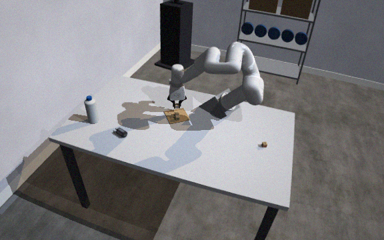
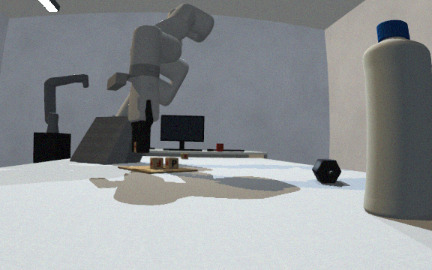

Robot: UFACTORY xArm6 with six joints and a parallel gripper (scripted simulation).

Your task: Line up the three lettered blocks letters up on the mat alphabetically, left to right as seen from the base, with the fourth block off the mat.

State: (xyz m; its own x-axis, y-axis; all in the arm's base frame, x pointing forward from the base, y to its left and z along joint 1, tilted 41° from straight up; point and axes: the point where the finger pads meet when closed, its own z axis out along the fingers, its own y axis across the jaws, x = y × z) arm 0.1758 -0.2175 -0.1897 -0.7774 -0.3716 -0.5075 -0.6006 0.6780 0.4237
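Note:
A tan mat (image 1: pixel 184 118) (image 2: pixel 137 169) lies mid-table. Two letter blocks stand on it side by side (image 1: pixel 176 116); in the exterior view they are one with a reddish letter (image 2: pixel 156 163) and one marked P (image 2: pixel 172 163). My gripper (image 1: pixel 177 105) (image 2: pixel 140 148) hangs low over the mat's edge on the robot's side, shut on a third small wooden block (image 1: pixel 177 105) (image 2: pixel 135 146) that is mostly hidden by the fingers. A fourth block (image 1: pixel 264 144) (image 2: pixel 184 156) sits alone on the table, far from the mat.
A white bottle with a blue cap (image 1: pixel 91 110) (image 2: pixel 400 120) stands near the table's left edge. A small black hexagonal object (image 1: pixel 121 132) (image 2: pixel 326 171) lies between it and the mat. The robot base (image 1: pixel 227 100) stands at the table's back edge.

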